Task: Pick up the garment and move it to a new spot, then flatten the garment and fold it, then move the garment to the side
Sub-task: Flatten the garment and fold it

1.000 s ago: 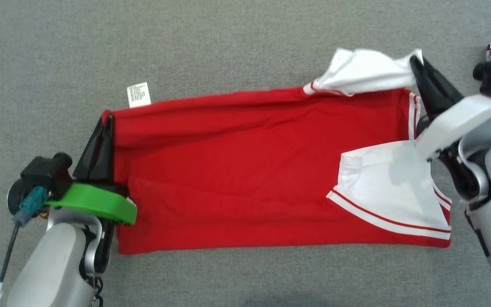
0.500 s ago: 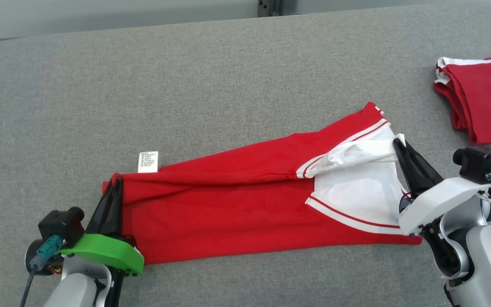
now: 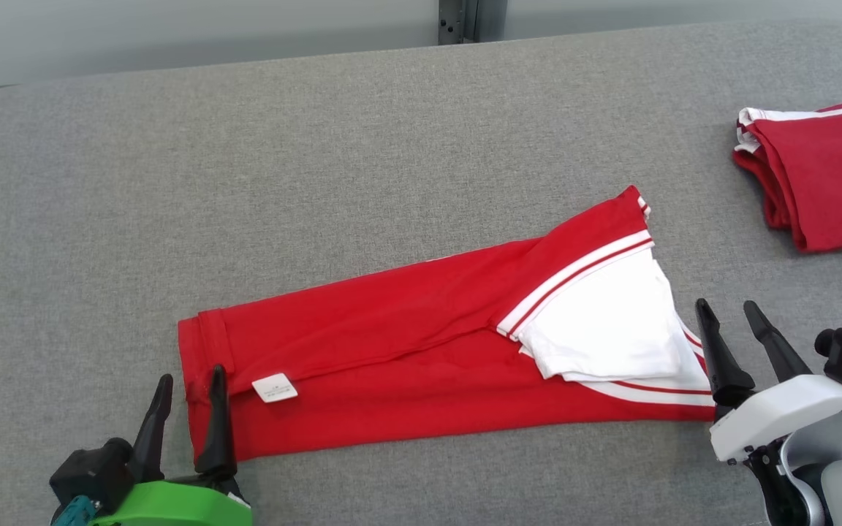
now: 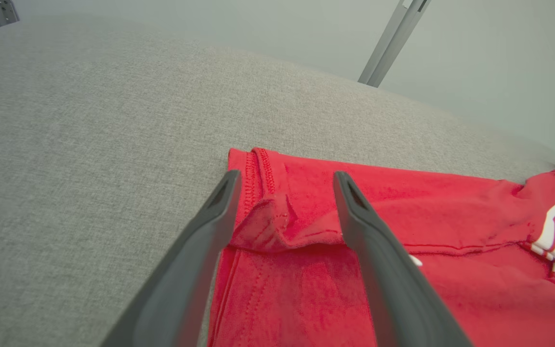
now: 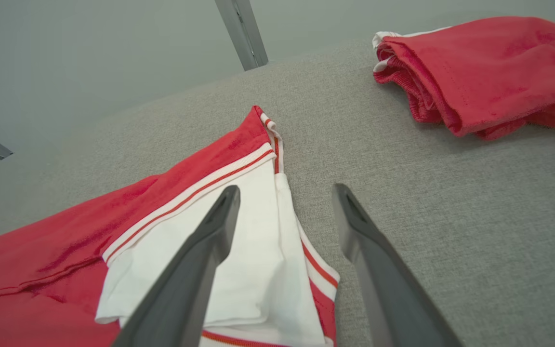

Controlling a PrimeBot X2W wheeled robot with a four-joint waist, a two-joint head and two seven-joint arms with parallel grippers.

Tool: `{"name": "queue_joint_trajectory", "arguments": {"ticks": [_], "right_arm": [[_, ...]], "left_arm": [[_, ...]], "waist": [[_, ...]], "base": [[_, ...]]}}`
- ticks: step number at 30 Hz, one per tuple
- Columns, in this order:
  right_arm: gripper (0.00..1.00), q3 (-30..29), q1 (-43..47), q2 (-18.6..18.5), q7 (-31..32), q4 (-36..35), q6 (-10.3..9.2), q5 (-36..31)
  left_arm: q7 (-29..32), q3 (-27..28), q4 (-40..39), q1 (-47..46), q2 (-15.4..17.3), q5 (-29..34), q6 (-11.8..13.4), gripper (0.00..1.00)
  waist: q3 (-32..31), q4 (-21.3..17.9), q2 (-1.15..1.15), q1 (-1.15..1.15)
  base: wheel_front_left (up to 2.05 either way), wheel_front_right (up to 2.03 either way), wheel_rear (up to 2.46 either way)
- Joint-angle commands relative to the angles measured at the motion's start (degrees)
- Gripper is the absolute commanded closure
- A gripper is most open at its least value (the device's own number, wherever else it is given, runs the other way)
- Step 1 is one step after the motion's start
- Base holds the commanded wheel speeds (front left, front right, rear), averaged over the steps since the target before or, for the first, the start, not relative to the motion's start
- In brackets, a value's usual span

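The red garment lies folded lengthwise on the grey table, a long strip with white sleeves and red-striped trim at its right end and a small white label near its left end. My left gripper stands open at the garment's left hem, one finger over the red cloth, nothing held. My right gripper is open just off the garment's right end, beside the white sleeve, with its fingers empty.
A second red garment, folded with white trim, lies at the table's right edge, also in the right wrist view. The grey fabric table stretches wide behind the work. A metal post stands beyond the far edge.
Both grippers have folded the far edge of the garment toward me and let go; they now stand open and drawn back. The label has flipped onto the cloth. The head camera has tilted up.
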Motion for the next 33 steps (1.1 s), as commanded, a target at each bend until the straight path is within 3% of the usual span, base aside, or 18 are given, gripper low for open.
{"name": "queue_joint_trajectory", "arguments": {"ticks": [1, 6, 11, 22, 33], "right_arm": [[0.00, -1.0, 1.0, 0.3, -0.4, -0.6, -0.01, -0.5], [0.00, -3.3, 0.6, 1.2, -0.1, -0.4, -0.01, -2.7], [0.00, -2.1, -1.5, 0.9, 1.3, 2.3, -0.01, -4.3], [0.00, -1.1, -8.4, -1.0, 4.3, 16.4, -0.01, -7.5], [0.00, 2.5, -14.3, -2.3, 5.8, 28.4, -0.01, -5.4]], "left_arm": [[-0.2, 1.5, -1.4, 1.5, -0.3, 0.9, -0.3, 0.00], [-0.2, 4.5, -3.8, 3.1, -2.3, 4.4, -0.6, 0.00], [-0.2, 5.5, -3.5, 1.7, -3.8, 7.2, -1.4, 0.00], [-0.2, 6.7, -2.0, 0.5, -6.8, 10.5, -3.0, 0.00], [-0.2, 8.4, -1.5, -0.4, -8.2, 11.4, -4.1, 0.00]], "waist": [[-0.4, 0.2, 0.00, 0.00], [-1.9, 0.9, 0.00, 0.00], [-2.8, 1.6, 0.00, 0.00], [-2.9, 4.7, 0.00, 0.00], [-1.6, 6.7, 0.00, 0.00]], "base": [[0.00, 0.00, 0.00], [0.00, 0.00, 0.00], [0.00, 0.00, 0.00], [0.00, 0.00, 0.00], [0.00, 0.00, 0.00]]}}
